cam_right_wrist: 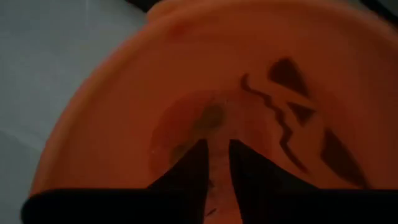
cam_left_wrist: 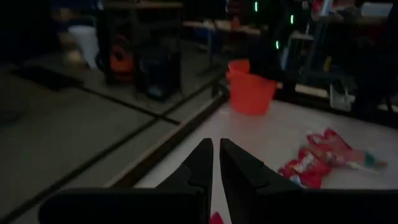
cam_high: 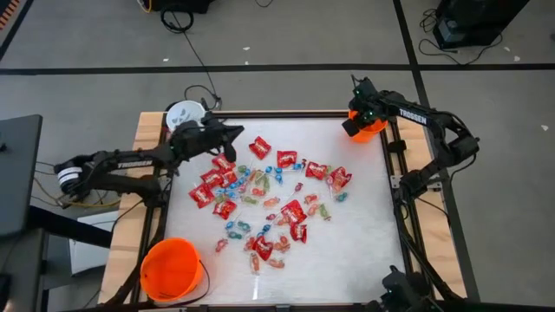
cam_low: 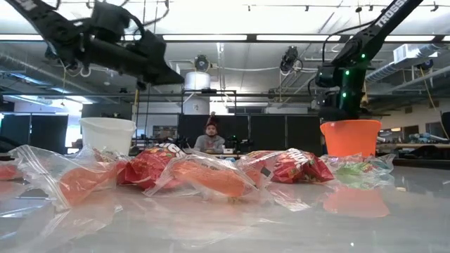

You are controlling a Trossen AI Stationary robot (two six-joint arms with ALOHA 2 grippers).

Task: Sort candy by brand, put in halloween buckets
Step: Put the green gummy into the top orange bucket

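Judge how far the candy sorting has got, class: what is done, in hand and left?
Done: little that shows; something lies in the small orange bucket, but it is unclear what. In hand: the right end effector hangs over that bucket with a narrow gap between its fingers; the left end effector, shut, holds nothing. Left: most candy is on the table.
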